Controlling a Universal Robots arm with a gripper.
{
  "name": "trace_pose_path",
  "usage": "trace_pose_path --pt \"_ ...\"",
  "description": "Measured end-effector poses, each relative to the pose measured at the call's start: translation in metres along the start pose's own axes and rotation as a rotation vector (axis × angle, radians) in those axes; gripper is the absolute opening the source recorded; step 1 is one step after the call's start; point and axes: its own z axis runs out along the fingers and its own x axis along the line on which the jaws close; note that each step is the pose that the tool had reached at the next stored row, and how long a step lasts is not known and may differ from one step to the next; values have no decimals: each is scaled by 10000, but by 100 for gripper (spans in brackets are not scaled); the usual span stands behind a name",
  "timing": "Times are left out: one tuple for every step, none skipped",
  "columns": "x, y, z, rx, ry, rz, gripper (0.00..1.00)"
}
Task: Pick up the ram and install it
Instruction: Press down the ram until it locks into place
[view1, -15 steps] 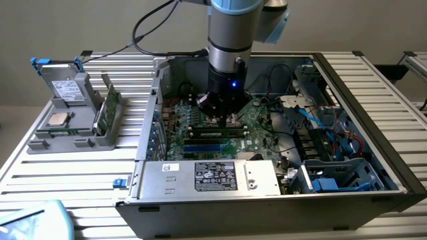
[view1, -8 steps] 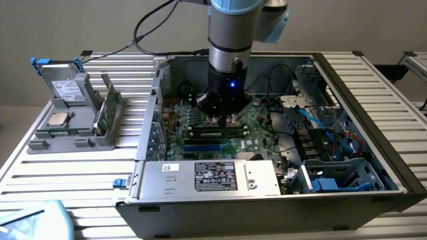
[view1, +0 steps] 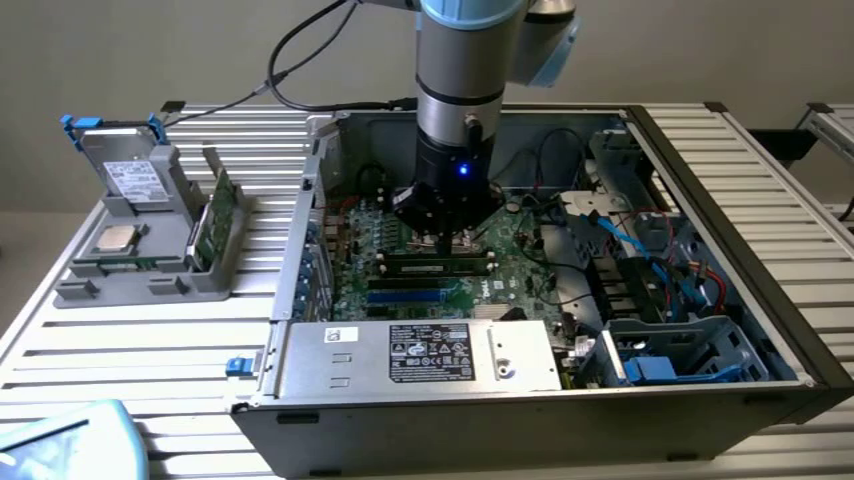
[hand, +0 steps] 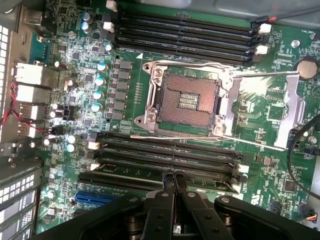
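Ram (view1: 430, 267) stands on edge in one of the long black slots (hand: 165, 152) of the motherboard (view1: 400, 250), inside the open computer case (view1: 721, 180) on the table (view1: 107, 330). In the exterior view we see it just under the gripper (view1: 446, 236), as a dark stick with a small pale label. Our arm (view1: 461, 60) stands upright over the board. In the wrist view the gripper (hand: 174, 185) has its two fingers (hand: 168, 192) pressed together, closed on nothing, and their tips sit at the slots beside the open processor socket (hand: 185, 102). We cannot tell whether the tips touch the stick. At the exterior view's left, a grey holder (view1: 147, 250) carries a wider green card (view1: 214, 215).
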Motion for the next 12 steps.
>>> trace_pose_path --pt "1 -1 -1 1 -1 46 11" --pt "1 -2 -1 -1 -3 100 11" --pt "1 -2 -1 -2 -5 159 11" --pt "1 -3 -1 -4 -8 227 11" --pt "1 -4 -1 -4 -9 302 11" --pt "1 -4 -2 -6 -12 376 11" --pt "1 -4 -2 -7 -14 448 11" --pt "1 -4 -3 -7 -16 525 11" --pt "1 -5 -6 -7 -17 586 11" --pt "2 -6 -10 -5 -18 633 11" --pt "3 -7 -16 -7 -19 669 11" --pt "5 -9 -25 -7 -20 701 11"
